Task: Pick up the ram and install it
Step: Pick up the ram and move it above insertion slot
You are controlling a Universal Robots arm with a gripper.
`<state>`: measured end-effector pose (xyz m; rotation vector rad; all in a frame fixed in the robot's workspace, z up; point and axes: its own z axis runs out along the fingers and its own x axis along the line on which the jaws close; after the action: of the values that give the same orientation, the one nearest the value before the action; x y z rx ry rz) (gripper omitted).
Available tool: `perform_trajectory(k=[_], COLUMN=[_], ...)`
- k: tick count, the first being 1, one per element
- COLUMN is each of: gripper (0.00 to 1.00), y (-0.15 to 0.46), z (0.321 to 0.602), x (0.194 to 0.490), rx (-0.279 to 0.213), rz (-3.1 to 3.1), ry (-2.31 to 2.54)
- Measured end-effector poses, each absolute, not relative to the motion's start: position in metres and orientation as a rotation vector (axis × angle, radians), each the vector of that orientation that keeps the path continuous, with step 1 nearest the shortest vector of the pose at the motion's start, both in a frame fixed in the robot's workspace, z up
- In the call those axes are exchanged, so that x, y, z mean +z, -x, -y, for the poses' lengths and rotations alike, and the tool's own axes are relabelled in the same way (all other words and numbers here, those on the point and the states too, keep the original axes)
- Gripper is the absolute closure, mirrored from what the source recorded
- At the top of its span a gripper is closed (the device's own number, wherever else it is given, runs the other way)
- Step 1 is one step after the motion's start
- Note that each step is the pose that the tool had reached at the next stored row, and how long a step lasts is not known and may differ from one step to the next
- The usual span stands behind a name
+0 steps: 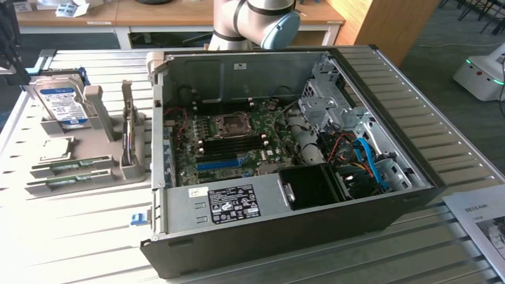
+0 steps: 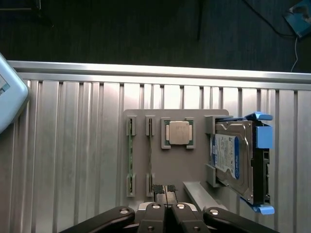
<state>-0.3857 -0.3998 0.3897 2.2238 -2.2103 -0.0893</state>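
Observation:
Two ram sticks stand on edge in a grey holder plate (image 2: 141, 145). One ram stick (image 2: 130, 156) shows a green edge, and the second ram stick (image 2: 149, 158) runs alongside it. In the exterior view the same ram sticks (image 1: 70, 166) (image 1: 63, 181) lie at the left, beside the open computer case (image 1: 284, 160). My gripper (image 2: 164, 188) hovers high above the holder plate with its fingertips (image 2: 157, 188) pressed together and nothing between them. It lies closest to the end of the second stick. The motherboard (image 1: 236, 142) with its dark memory slots (image 1: 233, 141) lies exposed in the case.
A square processor chip (image 2: 178, 133) and a blue-labelled hard drive (image 2: 232, 160) in a bracket share the holder plate. The ribbed metal table (image 2: 73, 145) ends at an edge beyond the plate. Cables and a black fan shroud (image 1: 311, 186) crowd the case's near corner.

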Motion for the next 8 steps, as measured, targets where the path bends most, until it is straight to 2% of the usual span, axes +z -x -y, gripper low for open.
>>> perform_trajectory(k=[8], gripper=[0.87], y=[0.386], z=[0.400], x=[0.375], rx=[-0.089], rz=[2.210], ry=[-2.224])
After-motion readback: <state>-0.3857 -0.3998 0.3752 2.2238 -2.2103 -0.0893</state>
